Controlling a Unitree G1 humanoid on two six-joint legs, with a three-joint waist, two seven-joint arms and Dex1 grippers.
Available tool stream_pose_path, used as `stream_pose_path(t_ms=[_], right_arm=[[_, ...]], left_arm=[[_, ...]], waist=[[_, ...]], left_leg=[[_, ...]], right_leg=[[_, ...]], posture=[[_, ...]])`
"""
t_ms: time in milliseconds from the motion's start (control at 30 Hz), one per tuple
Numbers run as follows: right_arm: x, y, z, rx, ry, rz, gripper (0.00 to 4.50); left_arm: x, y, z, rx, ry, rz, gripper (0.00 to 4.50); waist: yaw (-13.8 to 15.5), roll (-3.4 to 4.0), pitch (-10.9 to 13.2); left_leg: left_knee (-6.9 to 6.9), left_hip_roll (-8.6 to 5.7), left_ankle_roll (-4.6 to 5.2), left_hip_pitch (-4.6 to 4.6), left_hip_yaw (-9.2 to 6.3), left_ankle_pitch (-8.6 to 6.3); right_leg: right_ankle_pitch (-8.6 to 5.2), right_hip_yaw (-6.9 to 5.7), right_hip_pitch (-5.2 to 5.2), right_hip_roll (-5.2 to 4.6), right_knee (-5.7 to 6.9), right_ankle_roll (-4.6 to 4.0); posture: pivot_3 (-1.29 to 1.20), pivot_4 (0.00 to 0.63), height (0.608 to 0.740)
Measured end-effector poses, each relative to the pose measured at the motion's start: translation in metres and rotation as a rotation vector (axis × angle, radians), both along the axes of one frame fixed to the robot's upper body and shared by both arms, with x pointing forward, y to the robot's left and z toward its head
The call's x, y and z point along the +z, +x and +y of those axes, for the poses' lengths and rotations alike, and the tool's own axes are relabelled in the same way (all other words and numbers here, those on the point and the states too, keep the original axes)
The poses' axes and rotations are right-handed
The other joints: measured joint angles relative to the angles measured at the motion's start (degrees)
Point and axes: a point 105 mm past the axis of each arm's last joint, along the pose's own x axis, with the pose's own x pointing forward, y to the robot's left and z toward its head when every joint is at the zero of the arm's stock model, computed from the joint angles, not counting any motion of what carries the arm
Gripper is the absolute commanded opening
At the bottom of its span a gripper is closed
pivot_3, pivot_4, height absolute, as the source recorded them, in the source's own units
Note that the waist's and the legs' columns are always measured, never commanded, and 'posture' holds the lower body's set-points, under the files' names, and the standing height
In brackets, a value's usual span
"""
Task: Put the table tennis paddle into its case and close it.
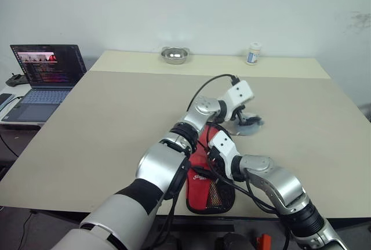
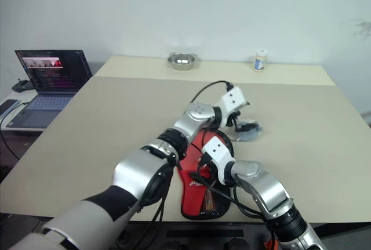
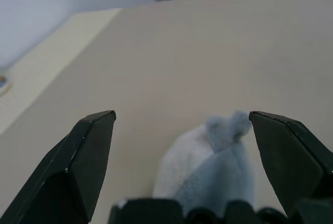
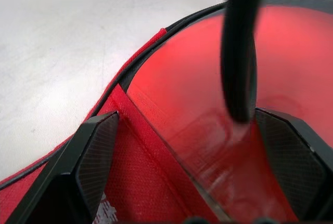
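Observation:
The case (image 1: 210,195) lies shut or nearly so at the table's near edge, red outer cover and black mesh facing up. In the right wrist view the table tennis paddle's red face (image 4: 296,73) rests inside it; its handle is hidden. My right gripper (image 4: 187,115) hovers open just above that red face, holding nothing. My left arm crosses over the case. The left gripper (image 3: 182,117) stands open beyond the case's far end, over a small grey-white cloth (image 3: 213,161), with nothing in its grip.
A black cable (image 4: 239,52) hangs across the right wrist view. The grey cloth (image 1: 252,125) lies right of the case's far end. A metal bowl (image 1: 174,55) and a small white bottle (image 1: 253,53) stand at the far edge. A laptop (image 1: 49,70) sits on a side table, left.

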Motion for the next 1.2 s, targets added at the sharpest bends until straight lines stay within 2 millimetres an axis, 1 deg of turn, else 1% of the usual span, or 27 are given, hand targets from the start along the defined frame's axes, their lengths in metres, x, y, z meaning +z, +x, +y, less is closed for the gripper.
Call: stream_pose_path(t_ms=[67, 133, 200, 233, 300, 367, 433, 500, 600, 667, 700, 767, 800, 867, 933, 1033, 1133, 1200], right_arm=[[0.001, 0.000, 0.000, -0.006, 0.009, 0.000, 4.50], [0.005, -0.001, -0.002, -0.025, 0.022, -0.003, 4.50], [0.008, -0.002, -0.010, -0.059, 0.019, 0.004, 4.50], [0.011, -0.002, -0.016, -0.077, 0.018, 0.008, 4.50], [0.019, -0.003, -0.025, -0.109, 0.022, 0.006, 4.50], [0.032, -0.007, -0.030, -0.115, 0.038, -0.006, 4.50], [0.052, -0.012, -0.036, -0.103, 0.048, -0.052, 4.50], [0.066, -0.015, -0.044, -0.111, 0.050, -0.087, 4.50], [0.076, -0.020, -0.059, -0.121, 0.035, -0.097, 4.50], [0.083, -0.021, -0.073, -0.140, 0.018, -0.114, 4.50], [0.087, -0.019, -0.082, -0.168, 0.007, -0.127, 4.50], [0.090, -0.015, -0.103, -0.239, -0.021, -0.144, 4.50], [0.092, -0.012, -0.110, -0.265, -0.023, -0.148, 4.50], [0.093, -0.006, -0.120, -0.297, -0.031, -0.155, 4.50], [0.094, 0.001, -0.126, -0.314, -0.032, -0.161, 4.50], [0.103, 0.018, -0.133, -0.345, -0.024, -0.197, 4.50], [0.110, 0.035, -0.134, -0.361, 0.031, -0.213, 4.50], [0.108, 0.046, -0.133, -0.368, 0.063, -0.208, 4.50]], left_arm=[[0.012, 0.005, 0.013, 0.013, -0.073, 0.020, 4.48], [0.025, 0.012, 0.033, 0.027, -0.119, 0.014, 4.48], [0.033, 0.015, 0.056, 0.028, -0.125, -0.005, 4.48], [0.031, 0.016, 0.068, 0.026, -0.124, -0.003, 4.48], [0.017, 0.014, 0.086, 0.013, -0.113, 0.046, 4.48], [-0.001, 0.007, 0.095, -0.020, -0.103, 0.106, 4.48], [-0.016, -0.001, 0.102, -0.067, -0.093, 0.164, 4.48], [-0.025, -0.008, 0.106, -0.100, -0.090, 0.204, 4.48], [-0.024, -0.021, 0.106, -0.178, -0.073, 0.200, 4.48], [-0.030, -0.030, 0.104, -0.217, -0.052, 0.201, 4.48], [-0.038, -0.035, 0.103, -0.227, -0.035, 0.213, 4.48], [-0.062, -0.044, 0.103, -0.237, 0.014, 0.250, 4.48], [-0.074, -0.048, 0.105, -0.236, 0.034, 0.279, 4.48], [-0.091, -0.054, 0.104, -0.237, 0.068, 0.314, 4.48], [-0.093, -0.053, 0.104, -0.224, 0.093, 0.280, 4.48], [-0.096, -0.047, 0.103, -0.194, 0.102, 0.260, 4.48], [-0.098, -0.047, 0.103, -0.195, 0.100, 0.268, 4.48], [-0.098, -0.048, 0.101, -0.208, 0.096, 0.281, 4.48]], waist=[[-0.06, 0.01, 0.01], [-0.14, 0.01, 0.01], [-0.23, 0.03, 0.02], [-0.24, 0.03, 0.03], [-0.22, 0.03, 0.05], [-0.10, 0.05, 0.05], [0.04, 0.05, 0.06], [0.08, 0.03, 0.07], [0.09, 0.04, 0.08], [0.07, 0.05, 0.07], [0.08, 0.04, 0.07], [0.08, 0.04, 0.07], [0.08, 0.04, 0.07], [-0.02, 0.04, 0.08], [0.00, 0.06, 0.07], [0.03, 0.10, 0.03], [0.02, 0.12, -0.01], [0.03, 0.15, -0.03]], left_leg=[[0.01, 0.01, 0.00, 0.00, 0.00, 0.00], [-0.01, 0.01, -0.01, -0.02, 0.01, 0.00], [-0.03, 0.02, -0.02, -0.07, 0.03, 0.00], [-0.04, 0.02, -0.02, -0.08, 0.03, 0.00], [-0.03, 0.01, -0.02, -0.15, 0.02, 0.00], [-0.01, -0.01, -0.02, -0.39, 0.00, 0.00], [0.16, -0.02, -0.02, -0.93, -0.05, 0.01], [0.16, -0.04, -0.02, -0.98, -0.07, 0.01], [0.14, -0.04, -0.01, -0.98, -0.07, 0.00], [0.13, -0.04, -0.01, -0.95, -0.05, 0.00], [0.13, -0.04, -0.01, -0.92, -0.06, 0.00], [0.13, -0.03, -0.01, -0.87, -0.06, 0.00], [0.13, -0.03, 0.00, -0.86, -0.06, 0.01], [0.14, 0.01, 0.01, -0.85, -0.07, 0.01], [0.15, 0.01, 0.03, -0.79, -0.08, 0.03], [0.16, -0.01, 0.06, -0.67, -0.04, 0.04], [0.14, -0.02, 0.06, -0.57, 0.02, 0.04], [0.13, -0.02, 0.06, -0.57, 0.03, 0.04]], right_leg=[[0.00, 0.00, -0.01, 0.00, 0.01, 0.00], [0.00, 0.00, -0.02, 0.01, -0.01, 0.00], [0.00, 0.02, -0.06, 0.01, -0.02, -0.01], [0.01, 0.02, -0.07, 0.01, -0.02, -0.03], [0.06, 0.00, -0.13, 0.00, -0.03, -0.13], [0.13, 0.00, -0.34, 0.00, -0.02, -0.24], [0.18, -0.04, -0.81, -0.01, 0.07, -0.29], [0.19, -0.06, -0.83, -0.01, 0.03, -0.29], [0.19, -0.05, -0.82, -0.03, -0.02, -0.29], [0.18, -0.01, -0.79, -0.03, -0.02, -0.29], [0.18, -0.02, -0.77, -0.03, -0.01, -0.29], [0.18, -0.03, -0.74, -0.03, 0.01, -0.29], [0.18, -0.03, -0.75, -0.01, 0.02, -0.29], [0.19, -0.01, -0.76, 0.01, 0.06, -0.30], [0.20, -0.01, -0.71, 0.04, 0.10, -0.31], [0.13, 0.02, -0.61, 0.05, 0.09, -0.14], [0.10, 0.08, -0.55, 0.05, 0.10, -0.08], [0.13, 0.09, -0.55, 0.06, 0.09, -0.14]], posture=[[0.00, 0.150, 0.740], [0.00, 0.150, 0.740], [0.00, 0.150, 0.740], [0.00, 0.150, 0.740], [0.00, 0.150, 0.740], [0.00, 0.150, 0.740], [0.00, 0.150, 0.740], [0.00, 0.150, 0.740], [0.00, 0.150, 0.740], [0.00, 0.150, 0.740], [0.00, 0.150, 0.740], [0.00, 0.150, 0.740], [0.00, 0.150, 0.740], [0.00, 0.150, 0.740], [0.00, 0.150, 0.740], [0.00, 0.150, 0.740], [0.00, 0.150, 0.740], [0.00, 0.150, 0.740]])
